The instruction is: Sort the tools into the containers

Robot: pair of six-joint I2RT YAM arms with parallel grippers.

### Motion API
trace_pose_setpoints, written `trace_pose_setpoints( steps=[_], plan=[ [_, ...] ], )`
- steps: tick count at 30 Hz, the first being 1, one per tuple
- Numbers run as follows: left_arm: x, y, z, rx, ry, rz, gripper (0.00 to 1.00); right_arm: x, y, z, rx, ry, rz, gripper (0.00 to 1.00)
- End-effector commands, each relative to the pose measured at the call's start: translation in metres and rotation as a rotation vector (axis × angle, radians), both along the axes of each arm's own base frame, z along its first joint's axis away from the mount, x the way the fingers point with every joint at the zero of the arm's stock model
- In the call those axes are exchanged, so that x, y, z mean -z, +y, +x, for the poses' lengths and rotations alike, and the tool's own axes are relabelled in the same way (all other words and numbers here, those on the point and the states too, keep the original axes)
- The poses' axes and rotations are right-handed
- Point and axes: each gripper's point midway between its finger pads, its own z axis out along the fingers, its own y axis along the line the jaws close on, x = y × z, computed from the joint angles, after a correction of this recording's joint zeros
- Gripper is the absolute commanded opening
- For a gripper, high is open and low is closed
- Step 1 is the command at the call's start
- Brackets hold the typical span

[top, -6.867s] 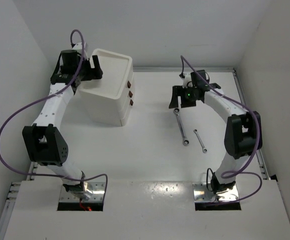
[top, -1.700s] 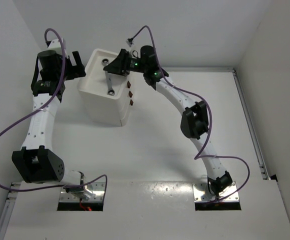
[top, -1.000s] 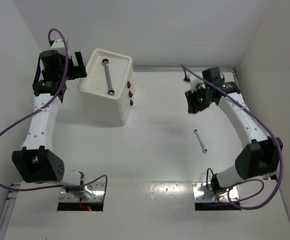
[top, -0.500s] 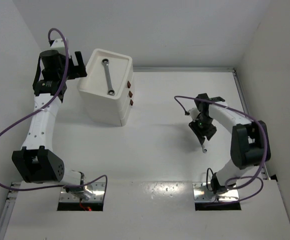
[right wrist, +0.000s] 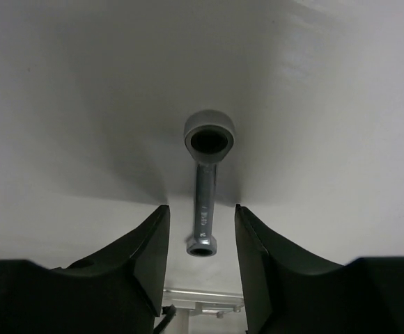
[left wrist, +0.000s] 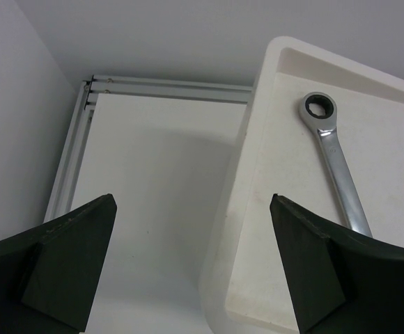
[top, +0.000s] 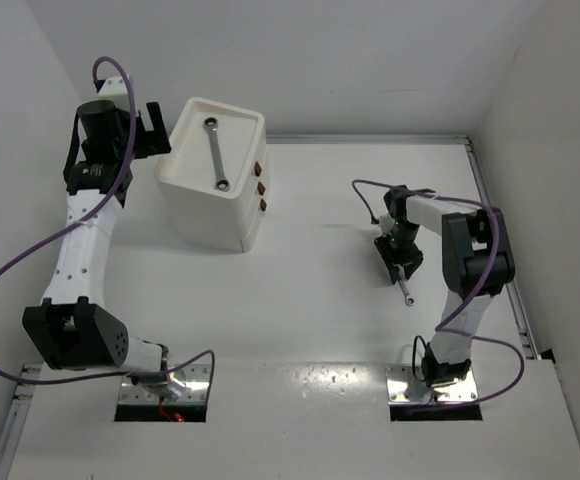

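We see the left gripper (top: 156, 128) in the upper left of the top view, just beside the left side of the cabinet (top: 210, 220). Its wrist view shows the fingers (left wrist: 63, 264) spread wide with nothing between them. The long wrench (top: 216, 154) lies flat in the tray (top: 242, 150) on top of the cabinet, and shows again at the upper right of the left wrist view. Three dark handles mark the drawers (top: 261, 186) on the cabinet's right face. Right of centre in the top view, the right gripper (top: 402, 266) points down at the table (top: 310, 290) over the small wrench (top: 407, 293), whose lower end sticks out below it. In the right wrist view its fingers (right wrist: 141, 257) are parted and straddle the wrench's near end with a gap on each side, not gripping it. The larger ring end lies near frame centre.
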Motion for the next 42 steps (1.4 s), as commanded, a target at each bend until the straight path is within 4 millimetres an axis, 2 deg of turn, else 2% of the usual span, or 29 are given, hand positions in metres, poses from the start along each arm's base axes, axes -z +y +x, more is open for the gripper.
trace_pose_setpoints(
  steps=[1,2,3,5,10,12,13,16,19,20,23,24,25,26,27,28,29,31,33,35,36,38,39,40,41,42],
  plan=[
    [-0.024,0.000,-0.004,-0.009,-0.071,0.024,0.99,0.002,0.003,0.013,0.040,-0.030,0.001,0.42],
    [-0.029,0.001,-0.004,-0.007,-0.081,0.034,0.99,0.006,0.002,0.008,0.040,-0.010,-0.002,0.42],
    [-0.025,0.001,-0.001,-0.007,-0.072,0.033,0.99,0.006,0.001,0.010,0.039,-0.022,-0.009,0.42],
    [-0.024,0.001,0.000,-0.007,-0.063,0.033,0.99,0.009,-0.002,0.004,0.038,-0.006,-0.024,0.41],
    [-0.020,0.001,0.005,-0.007,-0.054,0.032,0.99,0.022,-0.007,-0.007,0.055,0.035,-0.042,0.33],
    [-0.016,0.002,0.007,-0.007,-0.045,0.031,0.99,0.026,-0.008,-0.012,0.054,0.054,-0.045,0.27],
    [-0.021,0.002,0.007,-0.007,-0.055,0.032,0.99,0.026,-0.008,-0.012,0.054,0.055,-0.045,0.25],
    [-0.017,0.002,0.010,-0.007,-0.046,0.031,0.99,0.030,-0.008,-0.015,0.054,0.064,-0.046,0.12],
    [-0.022,0.002,0.010,-0.007,-0.055,0.032,0.99,0.030,-0.010,-0.015,0.053,0.062,-0.055,0.01],
    [-0.022,0.002,0.010,-0.007,-0.055,0.032,0.99,0.029,-0.010,-0.017,0.053,0.073,-0.057,0.00],
    [-0.016,0.002,0.010,-0.007,-0.043,0.031,0.99,0.019,-0.001,-0.005,0.046,0.045,-0.027,0.00],
    [-0.016,0.002,0.010,-0.007,-0.043,0.031,0.99,0.012,0.009,-0.002,0.043,0.045,0.031,0.00],
    [-0.011,0.002,0.009,-0.007,-0.032,0.031,0.99,0.000,0.017,0.017,0.044,-0.002,0.069,0.00],
    [-0.011,0.000,0.010,0.005,-0.033,0.027,0.99,-0.012,0.031,0.018,0.039,0.004,0.135,0.00],
    [-0.011,0.000,0.010,0.005,-0.033,0.027,0.99,-0.028,0.046,0.037,0.027,-0.041,0.192,0.00],
    [-0.006,-0.002,0.009,0.014,-0.022,0.024,0.99,-0.038,0.057,0.043,0.028,-0.047,0.249,0.00],
    [-0.006,-0.002,0.009,0.014,-0.022,0.024,0.99,-0.064,0.083,0.053,0.007,-0.069,0.364,0.00],
    [-0.006,-0.002,0.009,0.014,-0.022,0.024,0.99,-0.091,0.110,0.061,-0.024,-0.113,0.465,0.00],
    [-0.006,-0.005,0.010,0.025,-0.023,0.012,0.99,-0.133,0.146,0.066,-0.060,-0.166,0.607,0.00],
    [-0.006,-0.005,0.010,0.025,-0.023,0.012,0.99,-0.162,0.173,0.067,-0.082,-0.183,0.724,0.00],
    [-0.006,-0.005,0.010,0.025,-0.023,0.012,0.99,-0.190,0.186,0.083,-0.107,-0.270,0.781,0.00],
    [-0.002,-0.006,0.009,0.034,-0.014,0.008,0.99,-0.224,0.214,0.094,-0.097,-0.303,0.891,0.00],
    [-0.002,-0.006,0.009,0.034,-0.014,0.008,0.99,-0.263,0.229,0.114,-0.137,-0.409,0.960,0.00],
    [-0.002,-0.006,0.009,0.034,-0.014,0.008,0.99,-0.269,0.244,0.125,-0.096,-0.389,1.006,0.00],
    [0.003,-0.006,0.009,0.034,-0.005,0.008,0.99,-0.312,0.257,0.138,-0.129,-0.461,1.097,0.00],
    [0.003,-0.006,0.009,0.034,-0.005,0.008,0.99,-0.336,0.272,0.151,-0.153,-0.519,1.166,0.00]
  ],
)
